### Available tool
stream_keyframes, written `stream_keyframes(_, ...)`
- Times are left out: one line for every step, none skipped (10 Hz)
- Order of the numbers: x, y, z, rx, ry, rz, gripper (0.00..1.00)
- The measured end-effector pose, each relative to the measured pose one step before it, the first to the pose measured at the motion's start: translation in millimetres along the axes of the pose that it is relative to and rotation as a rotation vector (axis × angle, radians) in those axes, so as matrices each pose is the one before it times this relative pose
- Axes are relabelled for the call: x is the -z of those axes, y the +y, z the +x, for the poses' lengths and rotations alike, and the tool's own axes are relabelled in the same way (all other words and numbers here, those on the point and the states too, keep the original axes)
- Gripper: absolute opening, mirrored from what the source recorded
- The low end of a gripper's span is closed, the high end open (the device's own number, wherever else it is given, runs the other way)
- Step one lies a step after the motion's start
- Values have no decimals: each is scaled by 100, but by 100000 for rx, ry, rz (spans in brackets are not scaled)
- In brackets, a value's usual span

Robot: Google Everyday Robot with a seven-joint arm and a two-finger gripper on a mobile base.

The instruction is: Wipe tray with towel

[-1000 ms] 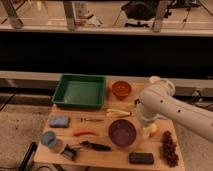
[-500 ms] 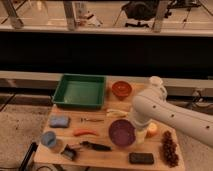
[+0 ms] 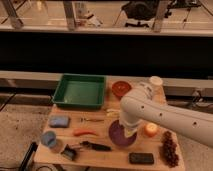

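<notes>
The green tray (image 3: 60, 93) sits at the back left of the wooden table, with nothing in it. A folded blue towel (image 3: 59, 121) lies in front of it near the table's left edge. My white arm reaches in from the lower right and bends down over the table. My gripper (image 3: 129, 132) points down over the right side of the round purple plate (image 3: 116, 135), well to the right of the tray and the towel.
A brown bowl (image 3: 121, 88) and a white cup (image 3: 156, 82) stand behind the arm. An orange fruit (image 3: 150, 129), dark grapes (image 3: 170, 148) and a black flat item (image 3: 141, 158) lie at right. A red pepper (image 3: 85, 132), a blue cup (image 3: 48, 139) and a black tool (image 3: 95, 146) lie front left.
My arm has moved a little to the left, carrying the gripper from beside the orange fruit to over the purple plate. The objects have not moved.
</notes>
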Motion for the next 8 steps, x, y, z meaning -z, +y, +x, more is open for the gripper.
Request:
stream_keyframes(-22,214,-69,708,-78,-194,71)
stream_keyframes(76,-131,69,-398,76,-27,78)
stream_keyframes(183,-236,197,-448,468,431,80)
stream_keyframes(251,-151,476,-1191,281,484,80)
stream_keyframes(331,-251,668,-1216,103,791,80)
stream_keyframes(190,-180,506,-739,-72,521,80)
stream_keyframes(177,-313,783,-1212,-336,679,80)
stream_keyframes(104,-329,635,-1320,-696,392,80)
